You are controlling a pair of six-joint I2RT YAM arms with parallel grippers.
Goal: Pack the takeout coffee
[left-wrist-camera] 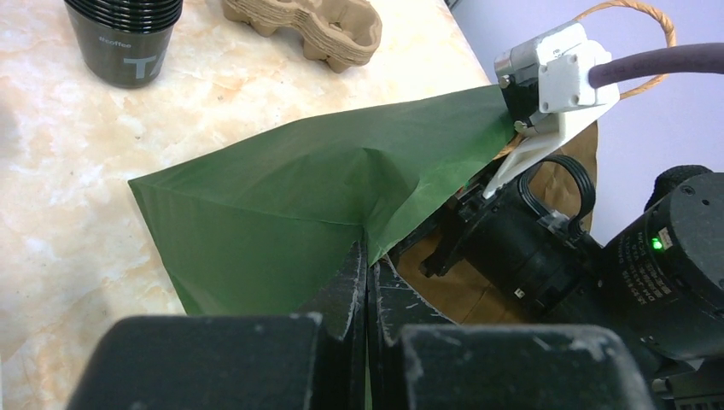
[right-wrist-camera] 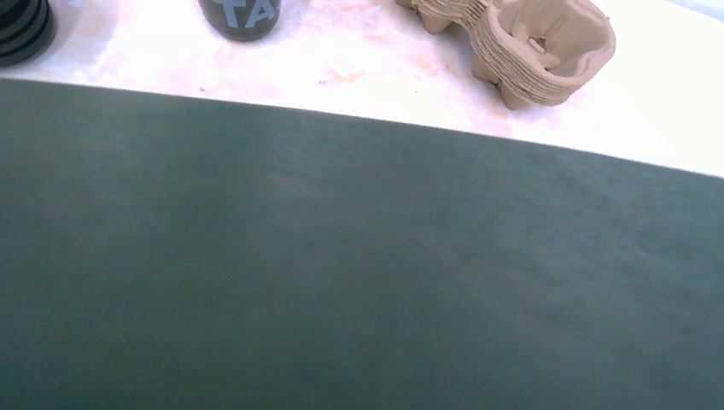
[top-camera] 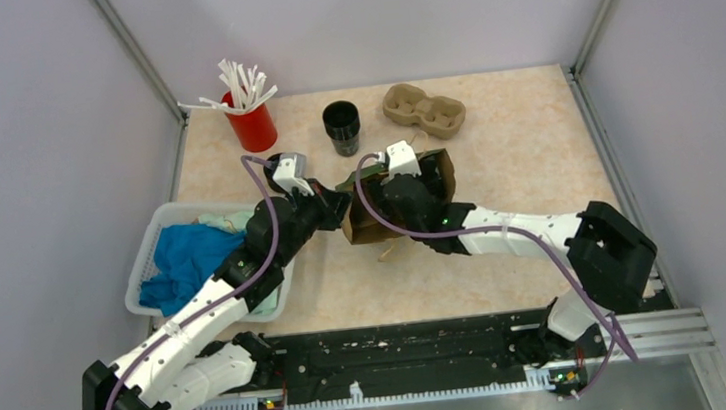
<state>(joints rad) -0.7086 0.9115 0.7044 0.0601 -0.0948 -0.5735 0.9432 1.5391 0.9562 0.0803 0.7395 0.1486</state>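
Observation:
The black takeout coffee cup (top-camera: pixel 342 128) stands upright at the back of the table, apart from both grippers; it also shows in the left wrist view (left-wrist-camera: pixel 128 38) and the right wrist view (right-wrist-camera: pixel 242 12). A paper bag (top-camera: pixel 409 206), green outside and brown inside, with a twine handle (left-wrist-camera: pixel 636 21) lies at mid table. My left gripper (left-wrist-camera: pixel 369 260) is shut on the bag's green side at its mouth. My right gripper (top-camera: pixel 378 191) reaches into the bag. The green side (right-wrist-camera: pixel 359 273) fills the right wrist view and hides its fingers.
A red cup of white sticks (top-camera: pixel 250 120) stands at the back left. A brown pulp cup tray (top-camera: pixel 425 109) lies right of the black cup. A white basket (top-camera: pixel 148 256) with a blue cloth (top-camera: pixel 188 257) sits at the left.

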